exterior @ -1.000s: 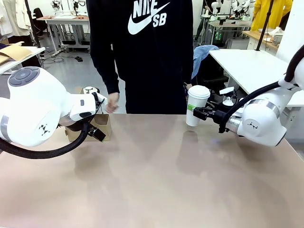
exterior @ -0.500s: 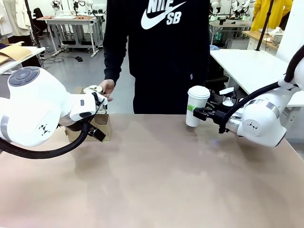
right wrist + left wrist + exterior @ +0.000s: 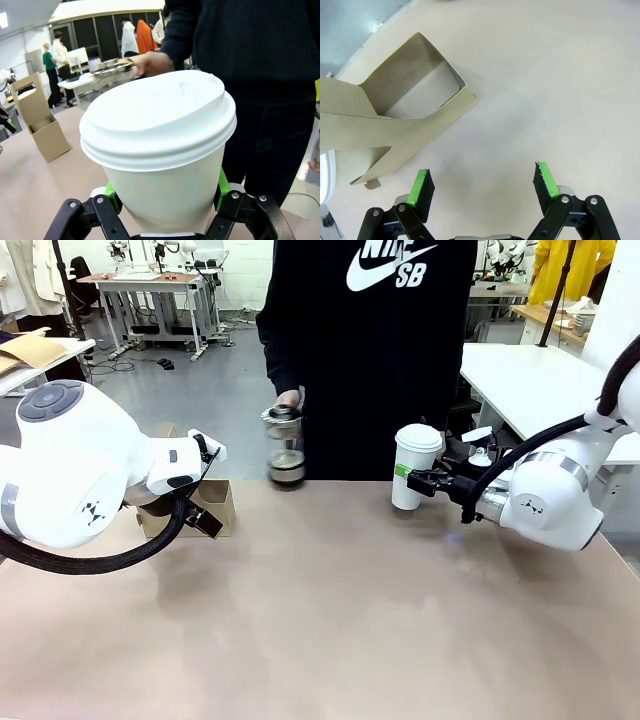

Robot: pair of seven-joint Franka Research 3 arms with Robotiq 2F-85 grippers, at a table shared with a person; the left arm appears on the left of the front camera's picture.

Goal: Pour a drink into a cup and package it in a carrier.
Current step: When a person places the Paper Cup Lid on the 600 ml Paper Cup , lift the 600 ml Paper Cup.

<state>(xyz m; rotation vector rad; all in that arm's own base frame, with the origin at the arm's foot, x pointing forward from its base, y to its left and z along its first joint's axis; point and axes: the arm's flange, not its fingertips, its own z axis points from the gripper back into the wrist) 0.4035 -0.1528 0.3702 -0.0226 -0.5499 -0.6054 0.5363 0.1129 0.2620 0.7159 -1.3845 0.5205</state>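
Right gripper [image 3: 412, 480]: grips a white paper cup with a white domed lid [image 3: 415, 460], green pads pressed on both sides of the cup wall well below the lid. Holds it upright near the table's far edge, right of centre; cannot tell whether the base touches the tan tabletop [image 3: 330, 620].

Left gripper [image 3: 482, 180]: hangs over bare table with jaws wide apart and nothing between the green-padded fingers [image 3: 421, 186].

Low brown cardboard carrier with a tall handle tab [image 3: 415, 105]: stands on the table's left side, just beside the left gripper and apart from its fingers, one square pocket open and unfilled.

Person in a black sweatshirt [image 3: 380, 360]: stands at the far side, one hand [image 3: 288, 400] gripping the top of a clear lidded glass jar [image 3: 285, 445] at the table's far edge, between carrier and cup.

Pale, whitish drink [image 3: 287, 474]: sits in the jar's lower part.
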